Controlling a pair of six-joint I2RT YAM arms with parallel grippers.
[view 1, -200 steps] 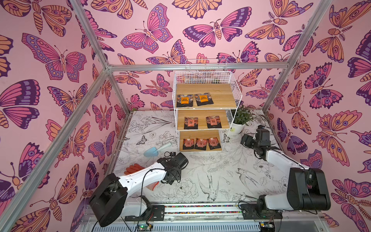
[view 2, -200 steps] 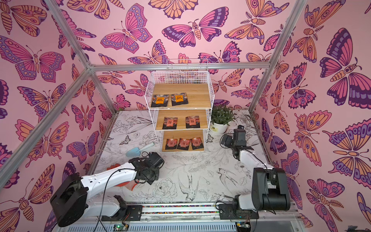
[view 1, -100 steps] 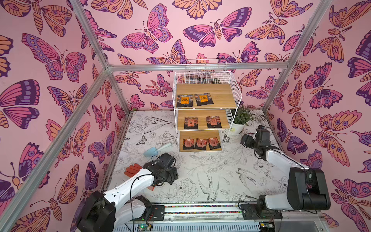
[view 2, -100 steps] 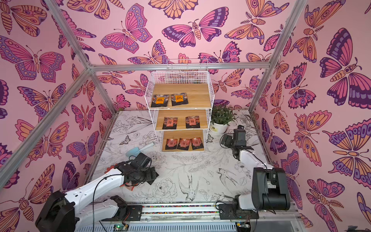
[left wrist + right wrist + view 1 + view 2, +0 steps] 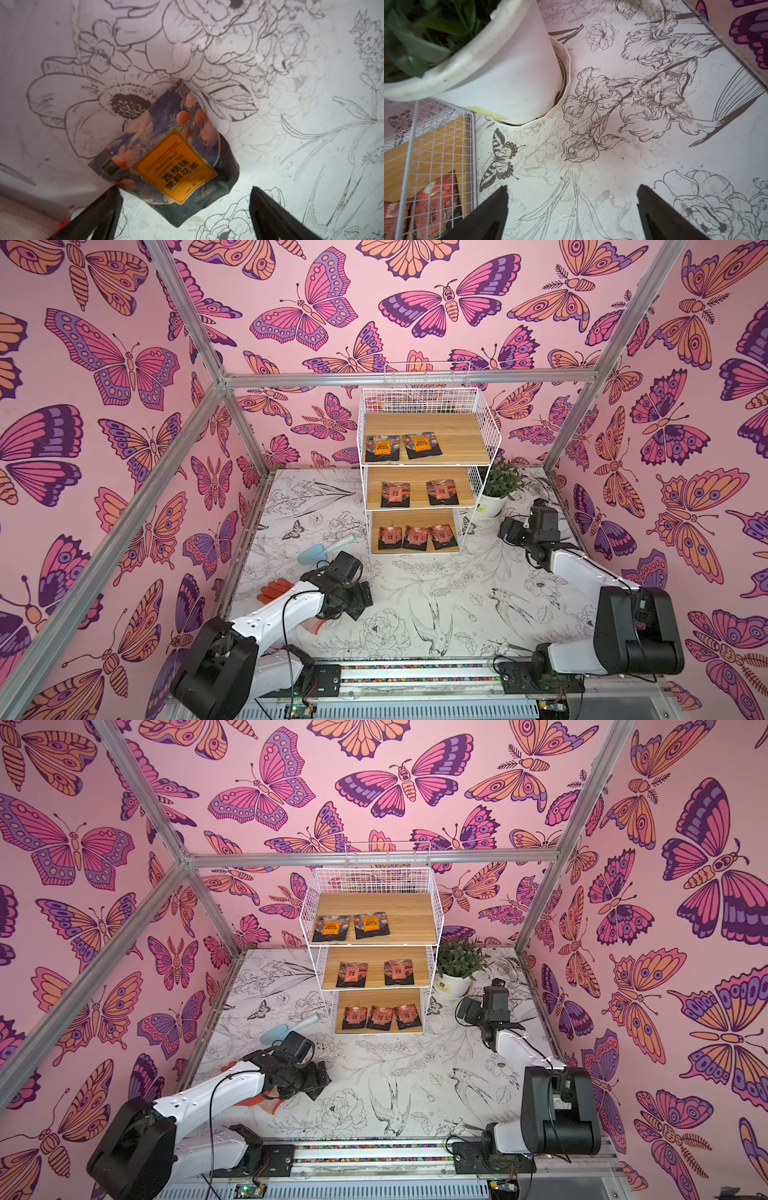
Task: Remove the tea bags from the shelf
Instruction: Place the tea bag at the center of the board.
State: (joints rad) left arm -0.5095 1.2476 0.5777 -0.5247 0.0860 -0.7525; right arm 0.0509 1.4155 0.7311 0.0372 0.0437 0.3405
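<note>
1. At 8 o'clock on the table [image 5: 415, 593] (12 = back wall, top views) the left gripper [image 5: 185, 188] hangs low with its jaws spread wide. It has no grip on anything. Wrist view: one tea bag [image 5: 166, 153] lies flat on the table under the spread fingers, one corner close to a fingertip.
2. At 12 stands the shelf [image 5: 461, 439], holding seven bags: top-board pair [image 5: 382, 449] w/ orange labels, mid-board pair [image 5: 395, 494] and bottom-board trio [image 5: 415, 537], both reddish.
3. Right gripper [image 5: 572, 188] sits at 2 o'clock, jaws also wide and empty, over bare table. The plant pot [image 5: 500, 83] is near it, and the shelf's wire side is just beside.
4. Step (my read): one bag looks off-loaded, 7 to go, and an arm is due at the shelf.
   - Next move calls for entry thru the open front, the shelf's 6 o'clock face.
   - Fingers go low & level under the board above, clear of the wire sides.
   - Bags lie flat, so prob. an edge pinch or a drag to the board lip is needed.
5. Materials:
   - Bags: thin, squarish, glossy dark film w/ sharp corners & a creased edge. Likely slick and bendy.
   - Shelf: smooth pale wood boards in a thin white wire grid frame.
   - Table: matte sheet w/ line-drawn flowers, lightly stained.
   - Pot: smooth, white, round, in a faceted saucer.
</note>
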